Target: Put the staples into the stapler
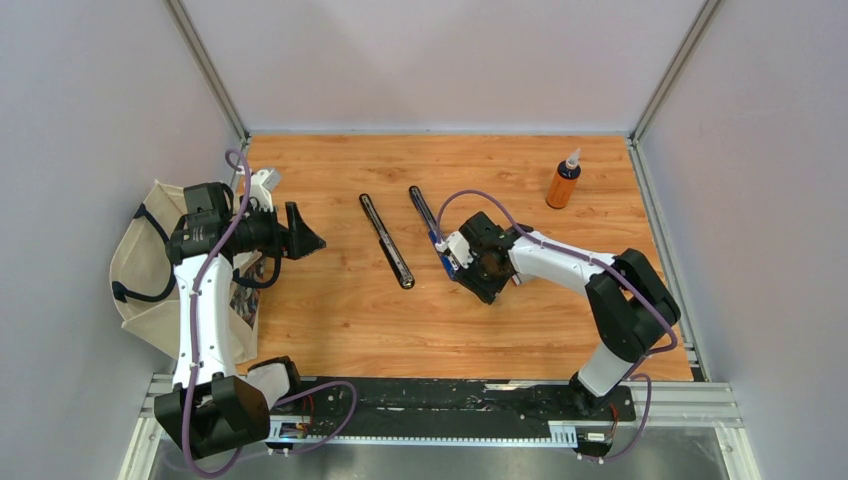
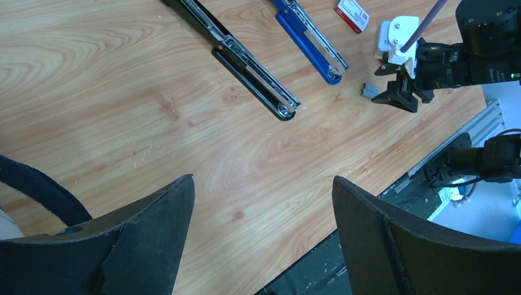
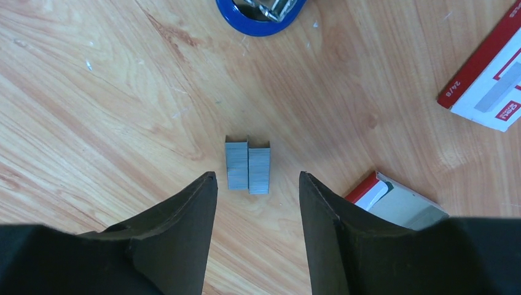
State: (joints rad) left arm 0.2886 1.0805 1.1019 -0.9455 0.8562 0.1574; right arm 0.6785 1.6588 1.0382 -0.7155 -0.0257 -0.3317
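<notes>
Right wrist: staples box (image 3: 485, 83) partly off-frame.

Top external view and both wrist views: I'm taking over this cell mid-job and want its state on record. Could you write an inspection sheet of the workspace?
Surface: wooden table, small white flecks near the staples.
Job's things: black stapler and blue stapler lie opened, side by side; two staple strips lie touching on the wood; staple box is nearby, its tray out.
Clutter: orange bottle upright at far right; canvas bag at the left edge.
End effectors: left end effector open, empty; right end effector open over the strips, not gripping.
Cables: purple cable along each arm; no snag seen.
Surroundings: plain walls, metal frame.
</notes>
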